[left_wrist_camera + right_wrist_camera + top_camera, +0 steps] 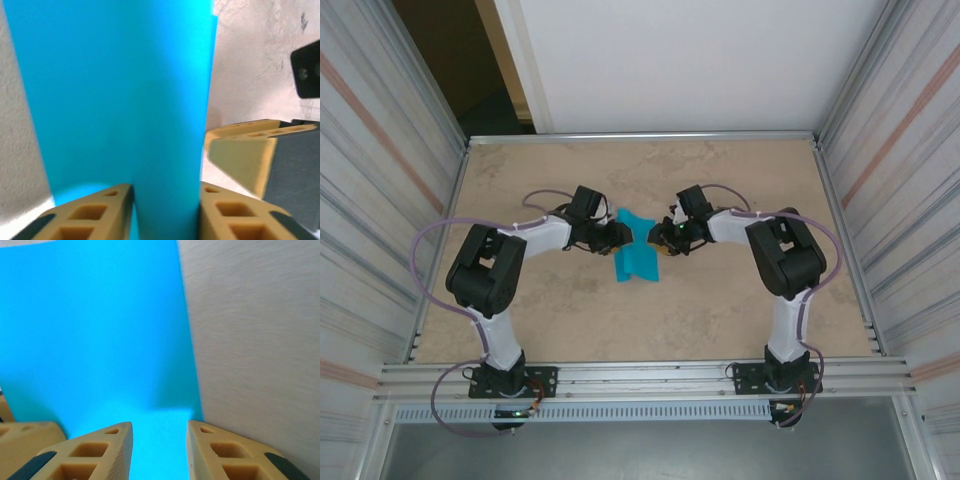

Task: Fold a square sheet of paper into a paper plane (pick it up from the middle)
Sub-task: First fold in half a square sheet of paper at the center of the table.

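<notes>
Overhead, blue sheet point(638, 262), nearer, left fingers point(90, 215) closing

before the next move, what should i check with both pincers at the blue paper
1. Position: the blue sheet lies in the middle of the table: ok.
2. Grip: the left pincer is closing on a raised strip of the sheet: not yet ok.
3. Grip: the right pincer straddles the sheet, hold unclear: cannot tell.
4. Clearance between the pincers, very close in the left wrist view: cannot tell.
5. Dart shape finished: not ok, no sharp point in the top view.
</notes>
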